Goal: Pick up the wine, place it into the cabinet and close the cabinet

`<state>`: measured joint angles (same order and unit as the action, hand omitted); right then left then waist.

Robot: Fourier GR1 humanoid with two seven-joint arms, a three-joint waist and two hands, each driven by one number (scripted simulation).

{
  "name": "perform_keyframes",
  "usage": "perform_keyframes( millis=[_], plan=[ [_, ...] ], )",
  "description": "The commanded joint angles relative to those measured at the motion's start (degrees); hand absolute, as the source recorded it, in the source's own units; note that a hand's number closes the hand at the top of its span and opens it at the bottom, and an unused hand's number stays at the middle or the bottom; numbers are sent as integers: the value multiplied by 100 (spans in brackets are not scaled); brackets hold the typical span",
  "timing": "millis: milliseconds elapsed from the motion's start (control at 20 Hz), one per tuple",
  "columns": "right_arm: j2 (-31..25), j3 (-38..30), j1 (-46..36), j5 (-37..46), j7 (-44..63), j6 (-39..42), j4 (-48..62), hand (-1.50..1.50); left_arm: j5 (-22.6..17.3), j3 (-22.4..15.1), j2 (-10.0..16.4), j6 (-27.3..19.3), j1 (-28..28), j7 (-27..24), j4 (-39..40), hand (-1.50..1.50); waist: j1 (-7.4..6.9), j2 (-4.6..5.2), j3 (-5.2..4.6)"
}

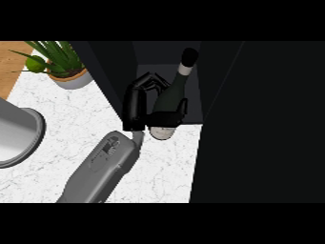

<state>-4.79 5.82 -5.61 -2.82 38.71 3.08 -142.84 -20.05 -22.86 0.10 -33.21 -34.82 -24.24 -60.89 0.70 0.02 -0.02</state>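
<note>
Fingers (151, 82) of left hand (133, 107) round wine (170, 93), base at cabinet's (207, 86) front edge

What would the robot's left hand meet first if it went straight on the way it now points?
Probably the cabinet's back wall: the left hand, curled round the wine bottle, points into the open compartment and nothing else shows in that line. Depth is unclear; the bottle's top may touch first.

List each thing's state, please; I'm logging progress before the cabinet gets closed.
Wine bottle: held, tilted, neck pointing into the cabinet.
Cabinet: open.
Left hand: curled round the wine bottle.
Right hand: not in view.
Potted plant: upright.
</note>
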Motion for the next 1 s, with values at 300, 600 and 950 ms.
perform_keyframes(
  millis=[300, 600, 950],
  plan=[
    [36, -189, -31, -360, 33, 82, -268, -150, 63, 662, 114, 611, -351, 234, 472, 150, -40, -2, 1],
    [132, -193, -14, -433, -108, 73, -169, -150, -442, 1069, -9, 961, -1062, -224, 1749, 150, 34, 21, 1],
    [194, 140, 723, -375, -535, 342, -360, -150, -681, 773, -10, 573, -1570, -470, 2533, 150, 113, 24, 3]
  ],
)
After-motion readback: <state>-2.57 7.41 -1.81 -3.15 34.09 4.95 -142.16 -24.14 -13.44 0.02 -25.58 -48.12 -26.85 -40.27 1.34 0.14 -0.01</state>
